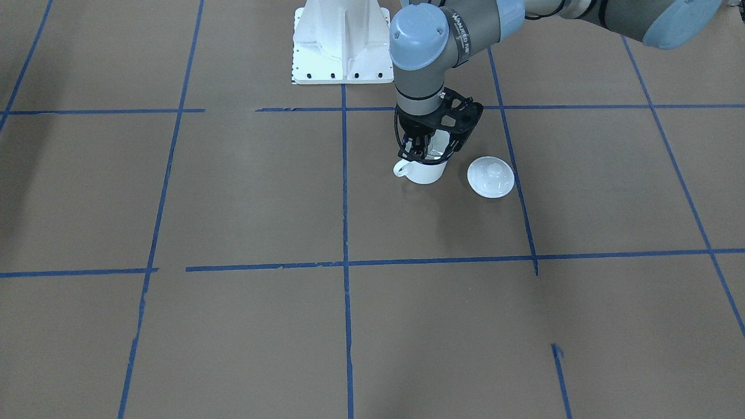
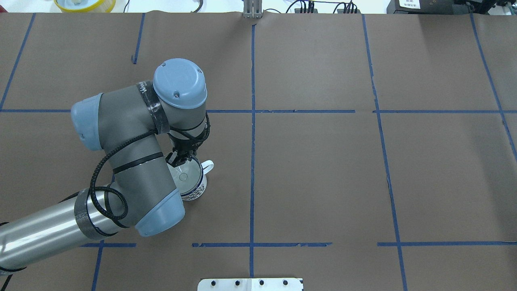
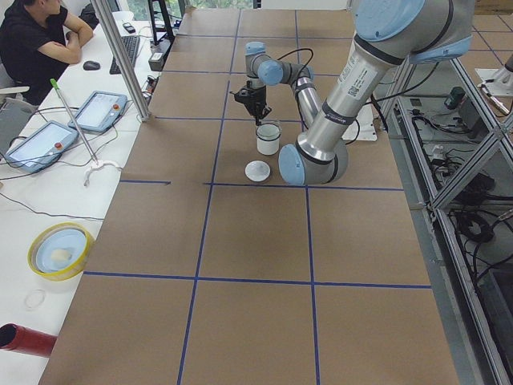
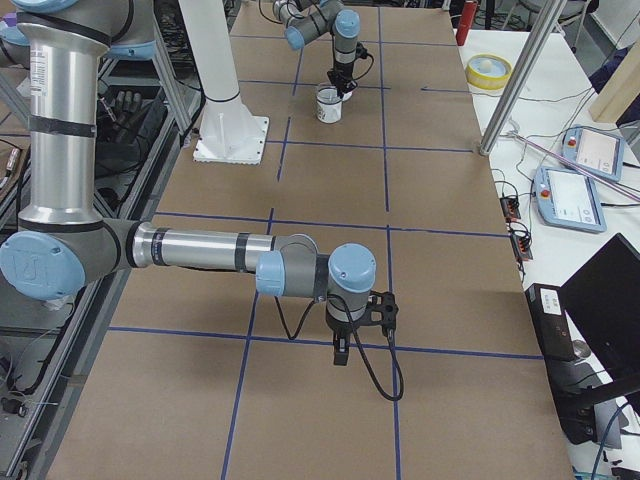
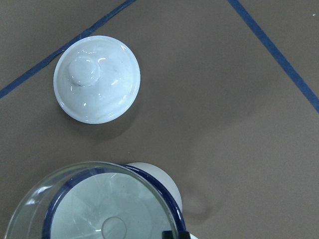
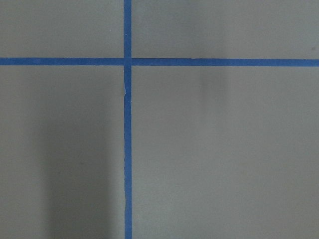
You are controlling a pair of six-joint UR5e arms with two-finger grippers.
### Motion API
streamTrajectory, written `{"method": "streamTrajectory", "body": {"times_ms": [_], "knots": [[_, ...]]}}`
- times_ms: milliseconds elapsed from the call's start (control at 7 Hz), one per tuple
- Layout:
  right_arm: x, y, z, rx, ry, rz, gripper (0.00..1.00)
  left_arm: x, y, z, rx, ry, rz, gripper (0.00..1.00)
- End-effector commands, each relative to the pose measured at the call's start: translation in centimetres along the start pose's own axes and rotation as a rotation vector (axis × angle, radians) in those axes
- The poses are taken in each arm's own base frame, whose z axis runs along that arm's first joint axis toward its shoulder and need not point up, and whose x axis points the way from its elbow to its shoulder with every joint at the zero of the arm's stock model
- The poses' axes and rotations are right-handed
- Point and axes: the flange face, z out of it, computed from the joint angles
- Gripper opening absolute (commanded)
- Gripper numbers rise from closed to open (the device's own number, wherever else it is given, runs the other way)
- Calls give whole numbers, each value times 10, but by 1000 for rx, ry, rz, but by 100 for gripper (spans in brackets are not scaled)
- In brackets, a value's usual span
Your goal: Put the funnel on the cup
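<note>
Overhead exterior shows the left gripper [image 2: 180,158] low over the cup [image 2: 197,189]. Its fingers seem pinched on the rim of the funnel [image 5: 99,209]. The clear cone sits off-centre in the mug's mouth, overhanging the blue rim on the side toward the lid [image 5: 97,78]. Releasing now could let the funnel tip or slide off, since its spout may not be seated. The right gripper [image 4: 341,352] hangs well apart; it is wide open.
</note>
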Motion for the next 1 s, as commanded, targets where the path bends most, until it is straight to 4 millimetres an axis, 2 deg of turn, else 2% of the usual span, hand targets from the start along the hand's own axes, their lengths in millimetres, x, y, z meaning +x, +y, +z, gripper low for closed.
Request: {"method": "streamTrajectory", "body": {"times_ms": [0, 143, 286, 429, 571, 714, 857], "knots": [[0, 0, 0, 0, 0, 0, 100, -1, 2, -8, -7, 16, 8, 100], [0, 0, 0, 0, 0, 0, 100, -3, -2, -16, -7, 28, 83, 100], [0, 0, 0, 0, 0, 0, 100, 4, -53, -35, 25, 60, 156, 100], [0, 0, 0, 0, 0, 0, 100, -6, -115, -52, 61, 91, 263, 100], [0, 0, 0, -1, 0, 1, 100, -20, -184, -53, 64, 105, 353, 100], [0, 0, 0, -1, 0, 1, 100, -55, -260, -34, 18, 106, 472, 100], [0, 0, 0, 0, 0, 0, 100, -104, -341, -14, 15, 110, 576, 100]]}}
